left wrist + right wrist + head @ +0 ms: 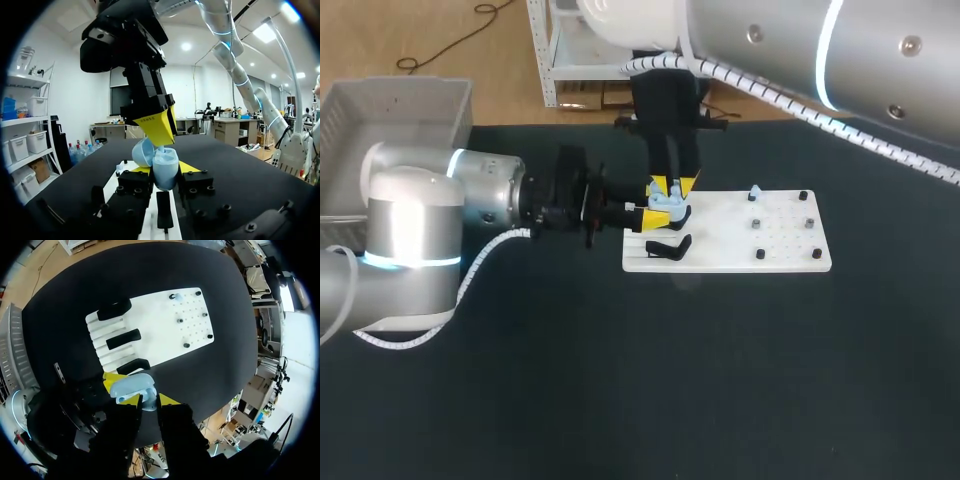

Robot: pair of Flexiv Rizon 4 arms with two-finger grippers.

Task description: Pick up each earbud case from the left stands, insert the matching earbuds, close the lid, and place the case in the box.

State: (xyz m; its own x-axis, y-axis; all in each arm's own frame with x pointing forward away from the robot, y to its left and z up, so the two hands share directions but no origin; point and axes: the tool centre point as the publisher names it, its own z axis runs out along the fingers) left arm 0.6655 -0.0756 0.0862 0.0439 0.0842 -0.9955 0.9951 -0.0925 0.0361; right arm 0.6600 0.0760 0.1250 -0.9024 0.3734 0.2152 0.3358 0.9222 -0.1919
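Observation:
My left gripper (646,212) (165,172) is shut on a light blue earbud case (666,210) (165,170), held sideways over the left end of the white board (730,245). The case's lid (142,152) stands open. From above, my right gripper (673,188) (149,401) points straight down at the open case (131,386), opening around a small light blue earbud (149,404). Its yellow fingertip (155,127) touches the case's mouth. A second light blue earbud (755,192) (172,296) sits on a peg at the board's far right part.
Black stands (667,247) (123,339) line the board's left end, and small black pegs (760,254) dot its right half. A grey box (395,110) stands at the table's back left corner. Dark tabletop lies in front of the board.

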